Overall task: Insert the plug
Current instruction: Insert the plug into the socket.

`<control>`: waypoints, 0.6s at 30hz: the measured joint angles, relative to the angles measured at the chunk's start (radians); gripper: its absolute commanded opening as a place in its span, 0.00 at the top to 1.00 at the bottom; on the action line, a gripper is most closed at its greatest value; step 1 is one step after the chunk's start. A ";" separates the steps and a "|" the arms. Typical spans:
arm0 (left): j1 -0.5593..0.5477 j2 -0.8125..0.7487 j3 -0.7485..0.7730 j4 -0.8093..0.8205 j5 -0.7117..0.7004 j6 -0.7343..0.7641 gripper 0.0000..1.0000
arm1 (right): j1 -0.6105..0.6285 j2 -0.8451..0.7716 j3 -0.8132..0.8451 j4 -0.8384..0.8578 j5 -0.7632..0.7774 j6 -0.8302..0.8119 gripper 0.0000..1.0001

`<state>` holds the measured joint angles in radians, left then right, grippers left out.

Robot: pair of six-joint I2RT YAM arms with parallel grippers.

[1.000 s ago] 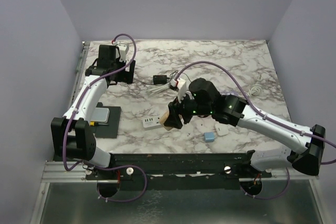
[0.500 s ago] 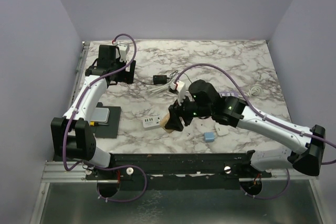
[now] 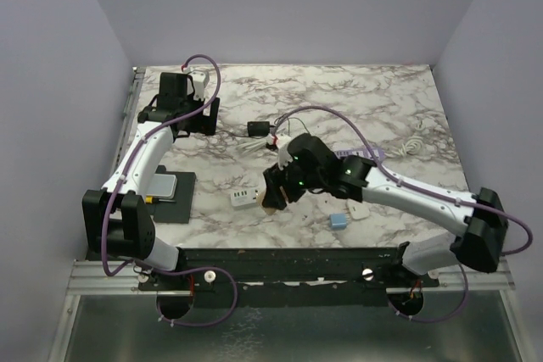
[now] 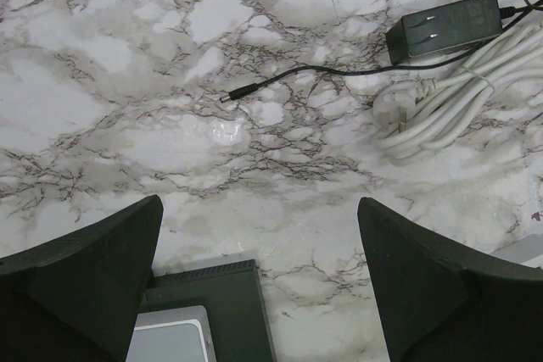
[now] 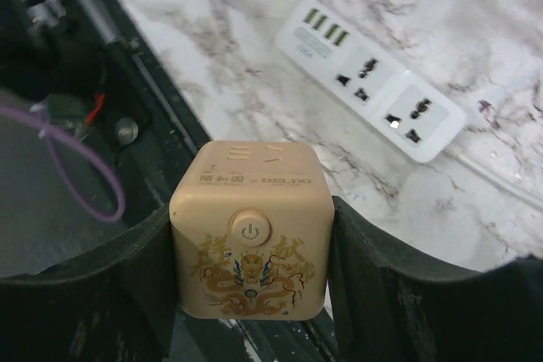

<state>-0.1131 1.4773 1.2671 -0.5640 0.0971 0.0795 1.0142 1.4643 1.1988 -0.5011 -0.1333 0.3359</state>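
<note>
Closest to us, the right pincer is pinching the beige cube plug by its two sides, button face toward the wrist camera, held off the worktop. Over the last second the right arm has stretched out flatter and swung its wrist toward the white power strip. From above, the cube showed partly below the pincer before and still does. The strip lies just ahead of the pincer, sockets up, not yet touched. We judge this to be the approach before lining up, and which socket is meant we cannot tell. The grip looks unchanged. Farthest off, the left pincer hangs spread wide and empty, unmoved, well away from the strip.
</note>
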 measured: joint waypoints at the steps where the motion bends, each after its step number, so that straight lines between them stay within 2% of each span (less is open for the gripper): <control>1: 0.000 0.000 0.000 0.000 0.000 0.000 0.01 | 0.000 -0.052 -0.054 0.042 -0.035 -0.021 0.99; 4: 0.000 0.000 0.000 0.000 0.001 0.000 0.01 | 0.001 -0.236 -0.219 0.162 -0.147 -0.098 0.99; 7: 0.000 0.000 0.000 0.000 0.004 0.000 0.01 | 0.001 -0.334 -0.263 0.196 -0.242 -0.179 0.99; 13: 0.000 0.000 0.000 0.000 0.008 -0.001 0.01 | 0.001 -0.331 -0.199 0.158 -0.439 -0.320 0.99; 18: 0.000 0.000 0.000 0.000 0.009 0.000 0.01 | 0.001 -0.310 -0.123 0.102 -0.561 -0.352 0.99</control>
<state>-0.1131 1.4773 1.2671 -0.5644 0.1059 0.0792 1.0153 1.1542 1.0760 -0.3992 -0.6945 -0.0166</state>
